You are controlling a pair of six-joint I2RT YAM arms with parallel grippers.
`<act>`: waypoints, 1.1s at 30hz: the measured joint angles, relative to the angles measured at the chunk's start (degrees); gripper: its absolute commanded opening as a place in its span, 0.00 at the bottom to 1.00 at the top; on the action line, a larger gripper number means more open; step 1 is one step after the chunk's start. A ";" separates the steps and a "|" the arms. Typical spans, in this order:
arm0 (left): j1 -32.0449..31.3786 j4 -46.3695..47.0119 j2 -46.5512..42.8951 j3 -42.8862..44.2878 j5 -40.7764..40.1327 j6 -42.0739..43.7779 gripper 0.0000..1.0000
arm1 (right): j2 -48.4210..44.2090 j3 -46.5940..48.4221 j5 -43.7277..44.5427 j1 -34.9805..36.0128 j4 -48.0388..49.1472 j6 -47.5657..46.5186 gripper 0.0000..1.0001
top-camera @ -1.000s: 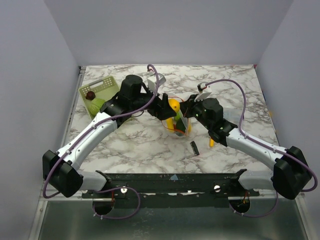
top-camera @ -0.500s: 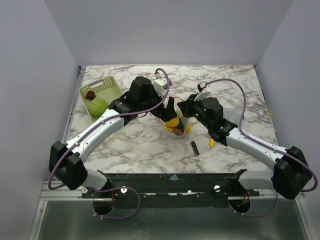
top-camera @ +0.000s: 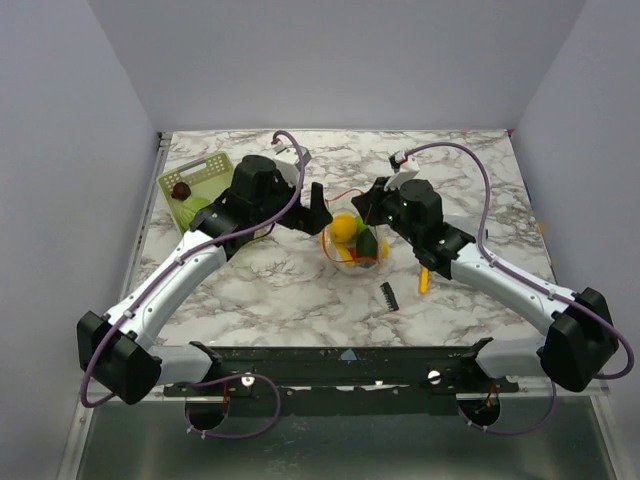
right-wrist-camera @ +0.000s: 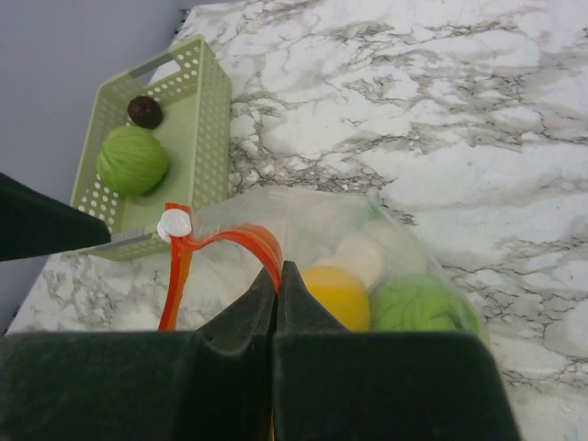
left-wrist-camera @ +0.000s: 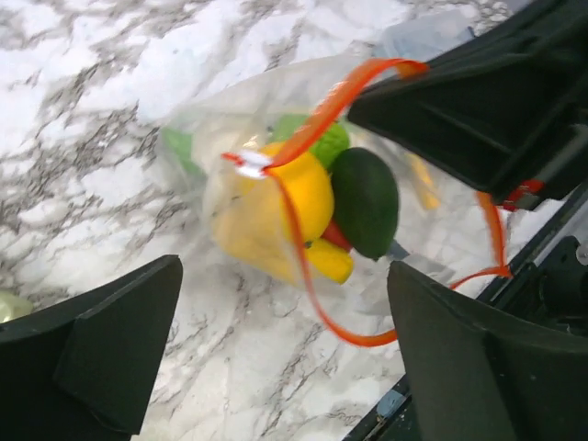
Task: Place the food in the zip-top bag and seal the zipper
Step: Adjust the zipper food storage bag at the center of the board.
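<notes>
Red-orange zipper (right-wrist-camera: 230,241) sits pinched by the right gripper (right-wrist-camera: 277,276), jaws closed; the left gripper (left-wrist-camera: 285,322) has jaws wide, empty.

left arm (top-camera: 190,262) stretched forward and inward; left hand (top-camera: 318,208) gaping, fingers (left-wrist-camera: 110,344) well apart. right arm (top-camera: 490,275) stretched forward and inward; right hand (top-camera: 367,209) clamped, fingers (right-wrist-camera: 243,322) pressed together on zipper (right-wrist-camera: 230,237). hands face each other, near, not touching.

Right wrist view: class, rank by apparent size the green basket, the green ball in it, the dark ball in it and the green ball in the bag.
1. Green basket.
2. Bag's green ball, the nearer one.
3. Basket's green ball.
4. Dark ball.
</notes>
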 measured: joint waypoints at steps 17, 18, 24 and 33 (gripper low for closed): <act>3.34 6.84 5.09 -8.13 8.85 -13.79 0.00 | 2.12 4.74 -7.87 0.00 -7.45 -0.96 0.01; 3.34 6.73 4.76 -8.13 8.79 -13.81 0.00 | 2.25 5.18 -8.35 0.00 -7.82 -1.14 0.01; 3.34 5.49 -1.09 -8.76 7.26 -13.88 0.00 | 5.25 10.10 -11.10 0.31 -10.58 -2.45 0.01; 4.44 4.61 -8.02 -9.70 2.58 -21.86 0.00 | 9.68 17.68 -13.07 4.70 -15.47 -7.58 0.01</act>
